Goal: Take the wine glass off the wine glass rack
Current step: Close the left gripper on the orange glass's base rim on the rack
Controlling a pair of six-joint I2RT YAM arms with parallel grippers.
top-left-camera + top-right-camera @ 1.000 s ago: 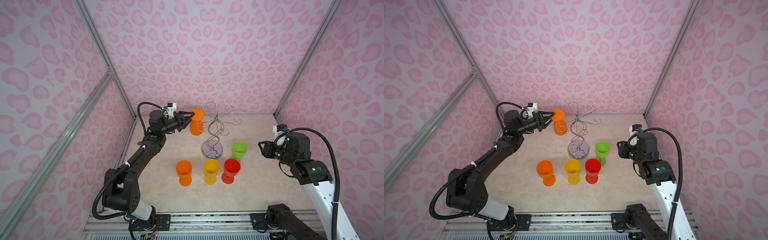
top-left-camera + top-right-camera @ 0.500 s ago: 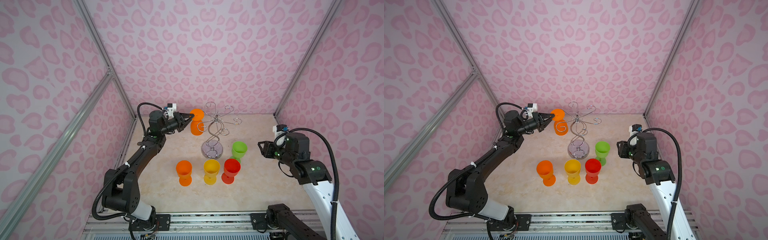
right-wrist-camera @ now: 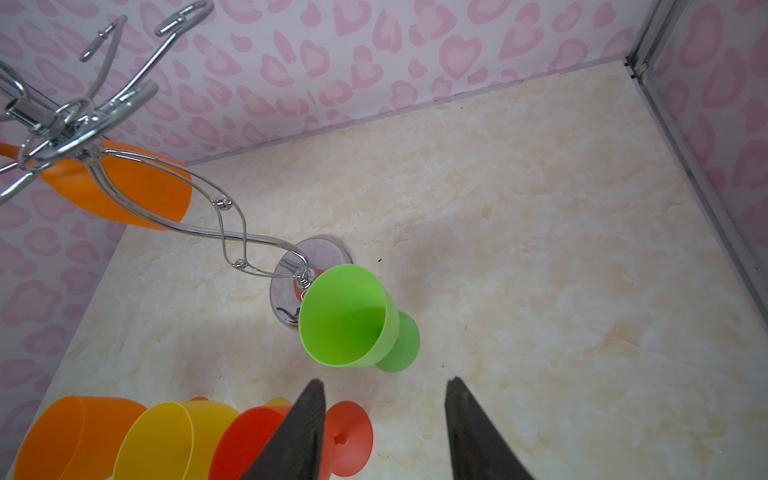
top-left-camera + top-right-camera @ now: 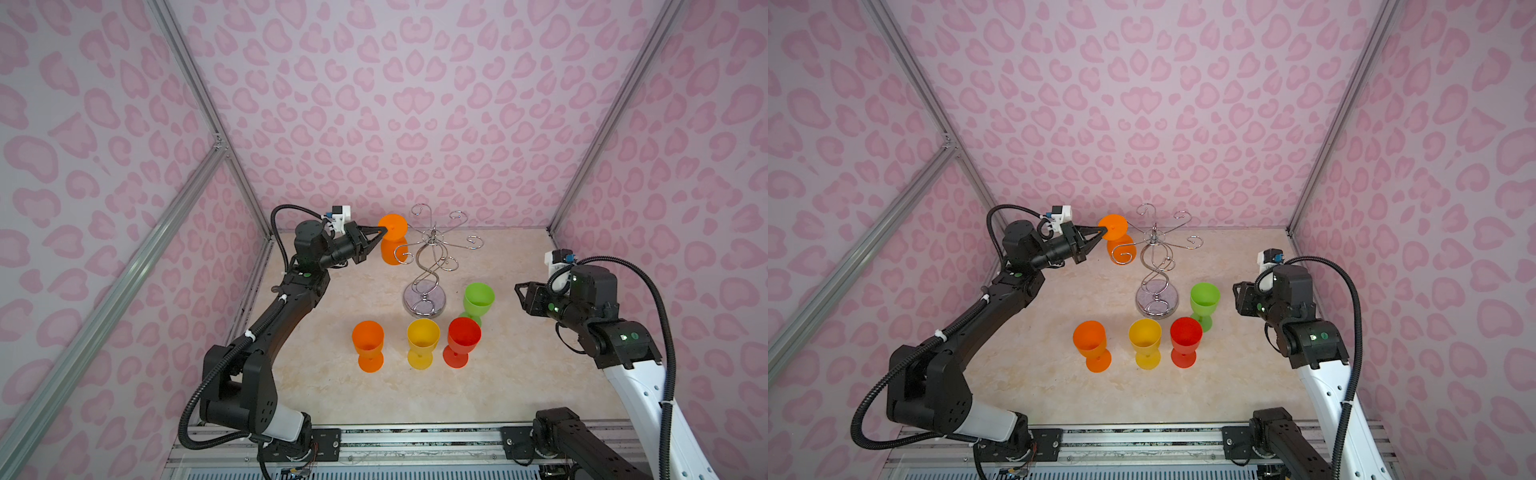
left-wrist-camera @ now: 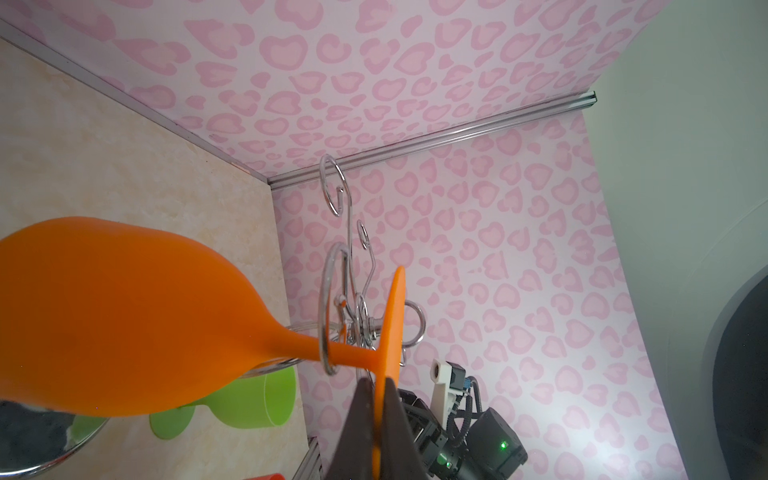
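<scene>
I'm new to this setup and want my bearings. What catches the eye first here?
The upside-down orange glass hanging from the chrome rack at the back of the table, its foot pinched by the left hand. Then the green glass standing beside the rack's base.

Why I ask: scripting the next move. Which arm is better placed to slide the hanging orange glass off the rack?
Left. The left end effector is shut on the foot of the hanging orange glass on the rack; the right end effector stands open, away from it.

Bright, even lighting, soft shadows; wide-angle corners darken, wrist views' nearest objects blur.
</scene>
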